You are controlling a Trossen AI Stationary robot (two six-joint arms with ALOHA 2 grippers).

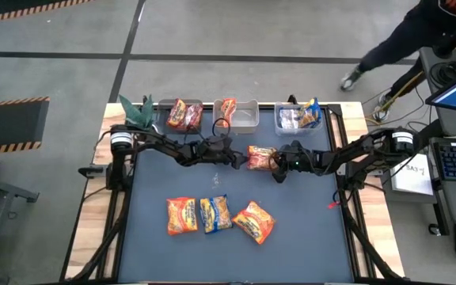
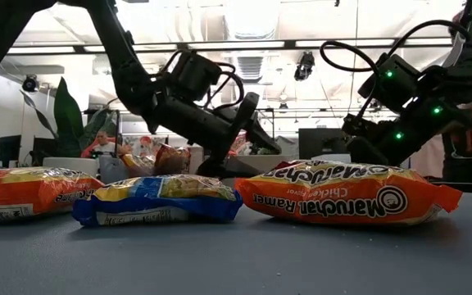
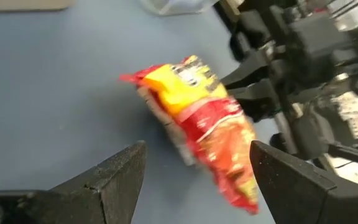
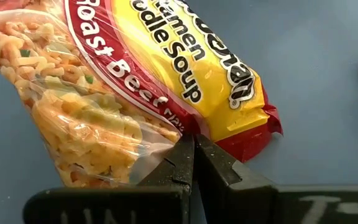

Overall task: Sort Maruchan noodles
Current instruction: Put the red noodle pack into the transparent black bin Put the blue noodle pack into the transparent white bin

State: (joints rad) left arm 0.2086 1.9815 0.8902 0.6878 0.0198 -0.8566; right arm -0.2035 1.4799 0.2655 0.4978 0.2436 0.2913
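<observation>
Across the middle of the high view, both arms meet over a dark red packet [image 1: 260,157] held above the grey surface [image 1: 157,245]. The right hand [image 1: 277,168] pinches its edge; the left hand [image 1: 240,161] waits just beside it, spread wide. Three clear bins [image 1: 245,115] line the top edge, already holding packets, and three more packets [image 1: 216,215] lie in a row lower down.

At the low view's front, an orange packet [image 2: 347,193] and a blue one [image 2: 162,199] lie flat and crinkly; the arms hang behind them.

Between the left wrist view's wide fingers [image 3: 114,180], the red packet [image 3: 197,121] is tilted, one end raised, with the right hand gripping its far side.

Low in the right wrist view, the closed fingers [image 4: 182,165] clamp the sealed seam of the packet [image 4: 135,74], labelled roast beef, noodles showing through clear film.

To do this well, I would judge the left hand should close on the packet's body before the right lets go.
</observation>
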